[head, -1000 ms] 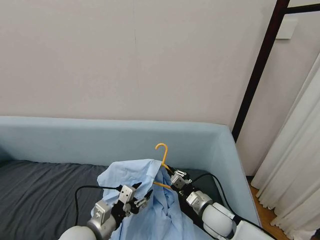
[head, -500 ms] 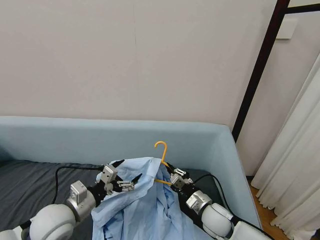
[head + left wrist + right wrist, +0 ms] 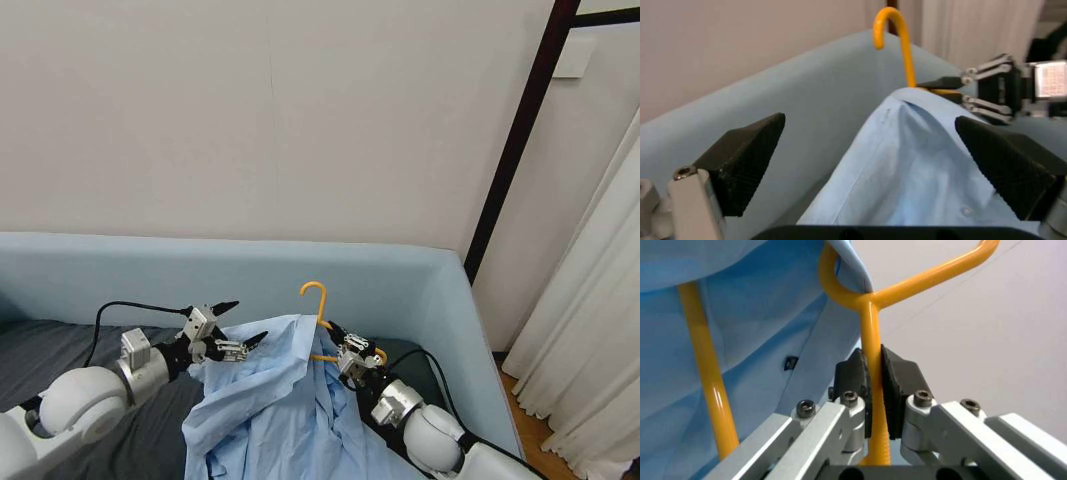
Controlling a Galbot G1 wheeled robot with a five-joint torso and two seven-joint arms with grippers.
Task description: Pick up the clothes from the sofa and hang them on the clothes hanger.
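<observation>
Yellow hanger (image 3: 906,57) is clamped in our right gripper (image 3: 873,372) fingers; our left gripper (image 3: 243,322) fingers are spread, so the loosely draped shirt (image 3: 270,400) could slide off.

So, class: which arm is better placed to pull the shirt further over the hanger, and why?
Probably left: the left gripper hangs open beside the shirt, while the right gripper is shut on the hanger, holding it up.

Home living room, pale-blue sofa (image 3: 250,275), white curtains (image 3: 590,350)
</observation>
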